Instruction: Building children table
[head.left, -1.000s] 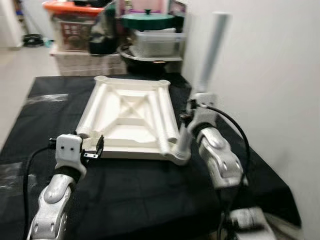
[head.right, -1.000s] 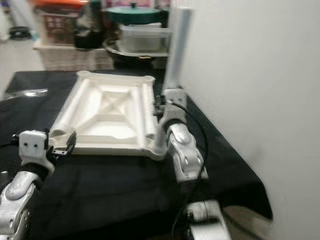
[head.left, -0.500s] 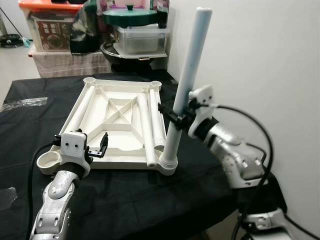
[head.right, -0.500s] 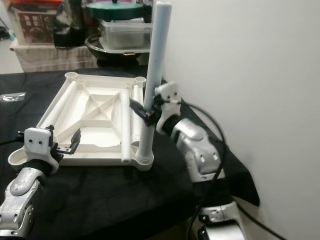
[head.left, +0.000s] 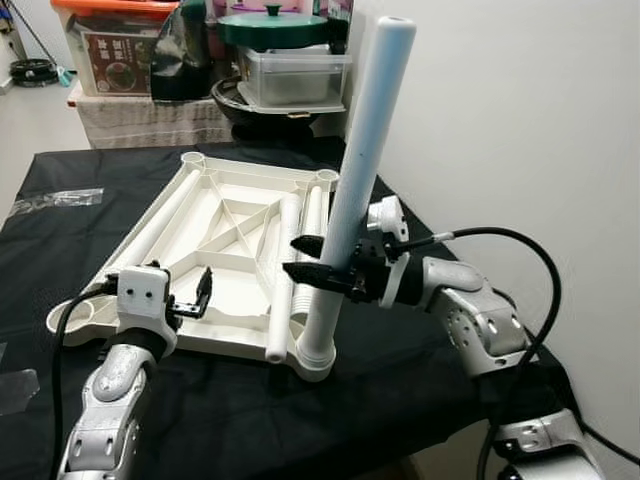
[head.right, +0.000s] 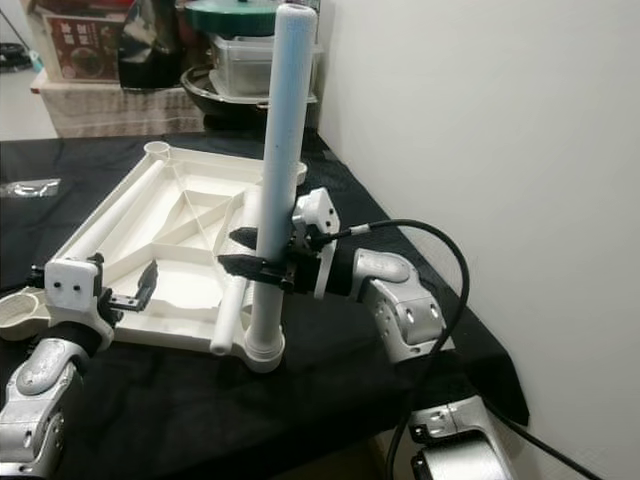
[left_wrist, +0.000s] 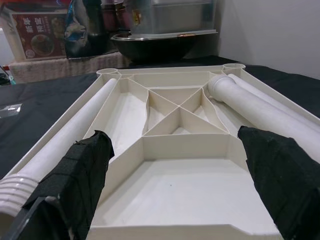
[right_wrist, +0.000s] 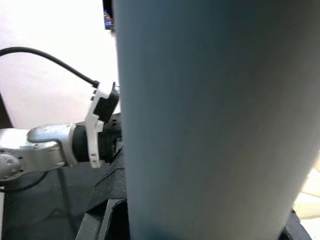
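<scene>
Black-draped work surface (head.left: 230, 420) against a white wall (head.left: 520, 120), with stacked storage boxes (head.left: 110, 50), a dark bowl and a green lid (head.left: 272, 28) crowded at the far end; pale floor beyond on the left. On the cloth, an upside-down white tabletop (head.left: 215, 250), ribbed underside up, long side running away toward the clutter, four round corner sockets. Four legs counted. One white table leg (head.left: 355, 190) standing in the near right corner socket, long axis close to vertical, top leaning slightly toward the wall. Three loose legs (head.left: 165, 225) lying flat inside the tabletop, lengthwise along its sides: one at the left edge, two side by side at the right. Right gripper (head.left: 312, 268) reaching in from the wall side, black fingers either side of the standing leg at mid-height, clamped on it. Left gripper (head.left: 190, 297) at the tabletop's near edge, fingers (left_wrist: 75, 175) spread apart, holding nothing.
</scene>
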